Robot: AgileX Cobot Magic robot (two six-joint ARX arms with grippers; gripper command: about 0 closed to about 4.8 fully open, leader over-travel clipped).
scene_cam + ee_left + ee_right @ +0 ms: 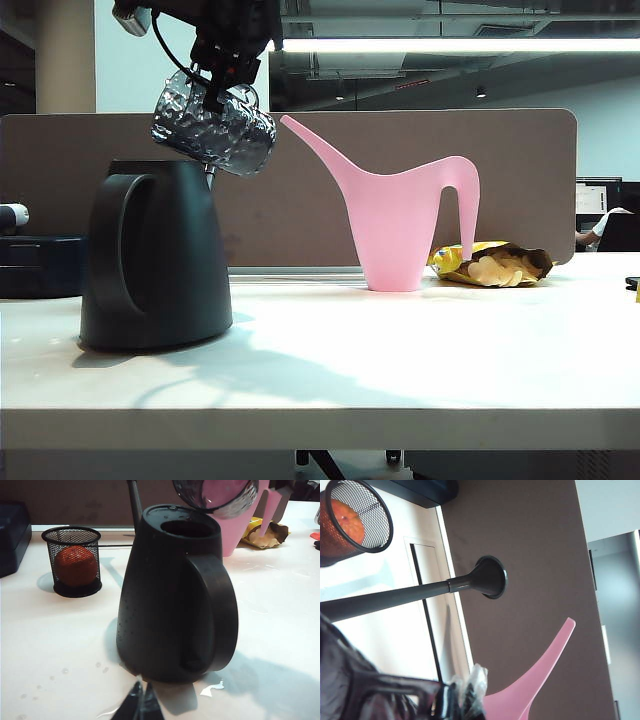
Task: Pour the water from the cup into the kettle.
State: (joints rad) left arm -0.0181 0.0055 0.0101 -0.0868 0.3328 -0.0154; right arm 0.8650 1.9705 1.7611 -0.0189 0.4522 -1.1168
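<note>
The cup (213, 128) is held tilted over the kettle (155, 255), just above its open top, by the right gripper (226, 85), whose jaws are closed tight on the thin handle; the cup's mouth is seen from the left wrist view hanging beside the kettle's opening. The left gripper (140, 704) is parked low above the table near the kettle's base, its fingertips drawn together with nothing between them. The cup is judged to be light but brittle glass, its dimpled wall likely slick when wet, so the handle is taken to be the safest hold, though a thin one that could twist in a pinch. The kettle is judged stiff, fairly heavy and stable on its wide base; its big loop handle would be the place to grasp it. No brand, label or writing can be read on cup or kettle; print on the snack bag (495, 264) beside the watering can (400, 215) is too small to make out.
</note>
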